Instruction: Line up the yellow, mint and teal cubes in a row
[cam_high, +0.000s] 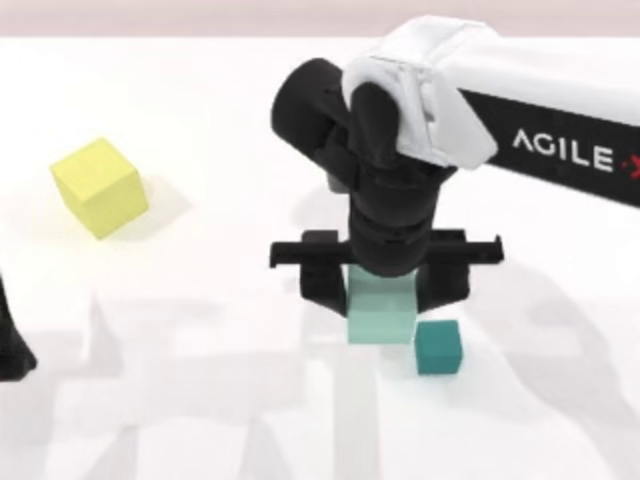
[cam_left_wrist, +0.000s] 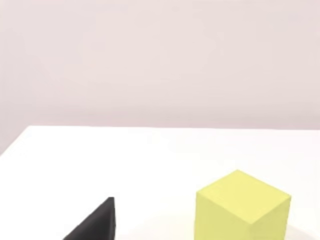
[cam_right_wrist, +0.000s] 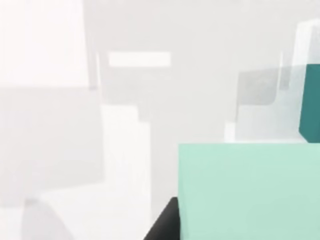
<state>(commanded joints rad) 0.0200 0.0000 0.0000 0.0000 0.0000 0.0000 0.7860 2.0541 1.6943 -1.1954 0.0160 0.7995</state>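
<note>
Mint green is the cube (cam_high: 380, 312) at the middle of the bench (cam_high: 200, 400), toward its near edge, and my right gripper (cam_high: 383, 290) stands straight over it. Its two black fingers (cam_high: 322, 285) come down on either side of the cube, one at the left face and one at the right face, close against both. From above I cannot tell whether the cube rests on the bench or is lifted a little. In the right wrist view the mint cube (cam_right_wrist: 250, 192) fills the near part of the picture, with a black finger (cam_right_wrist: 164, 225) at its edge and the teal cube (cam_right_wrist: 311, 102) showing beyond it.

That teal cube (cam_high: 438, 347) sits just beside the mint one, on its right and slightly nearer the front edge; the two look to be touching or all but touching at a corner.

Well apart from both, the yellow cube (cam_high: 99, 186) lies near the bench's left edge, turned at an angle. The left wrist view shows the yellow cube (cam_left_wrist: 242, 210) close by, beside a dark sliver of my left gripper (cam_left_wrist: 95, 225); I cannot tell how that claw is set. My left arm (cam_high: 12, 345) is parked at the left edge.
</note>
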